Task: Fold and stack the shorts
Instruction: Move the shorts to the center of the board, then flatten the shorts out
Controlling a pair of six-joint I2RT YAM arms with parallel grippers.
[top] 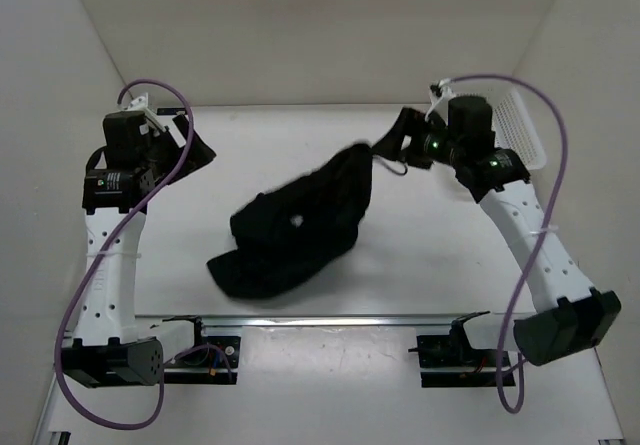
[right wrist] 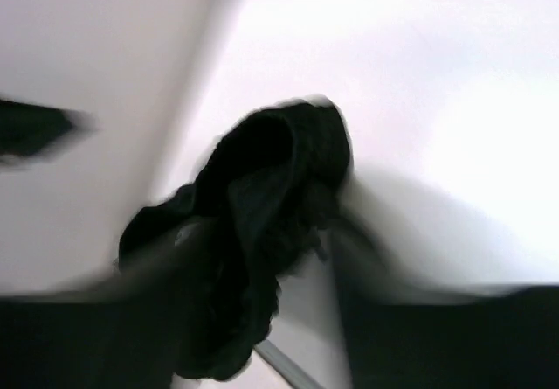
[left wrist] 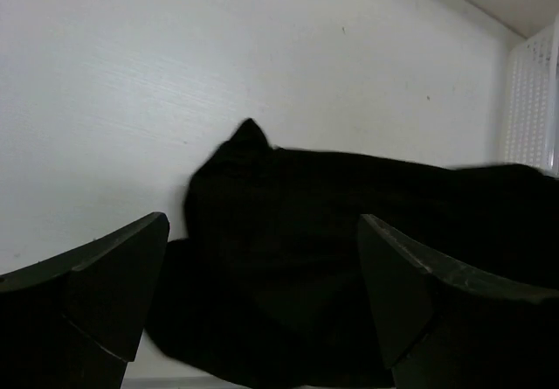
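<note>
Top view: the left arm [top: 110, 255] rises from its base and folds at the elbow. The left gripper [top: 195, 150] points inward over the table [top: 450, 255], well apart from the shorts [top: 295, 225]. The right arm [top: 535, 235] leans up and inward. The right gripper [top: 392, 143] sits at the upper right end of the shorts, which lie bunched mid-table, with that end drawn toward the gripper. The white mesh basket [top: 520, 125] is partly hidden behind the right wrist. Left wrist view: both fingers [left wrist: 105, 284] are spread wide with nothing between them. The shorts lie ahead on the table, cut off at the right edge. Right wrist view: heavy motion blur. The jaws read as dark smears standing apart, with crumpled shorts fabric between them. Contact with the fabric cannot be made out.
</note>
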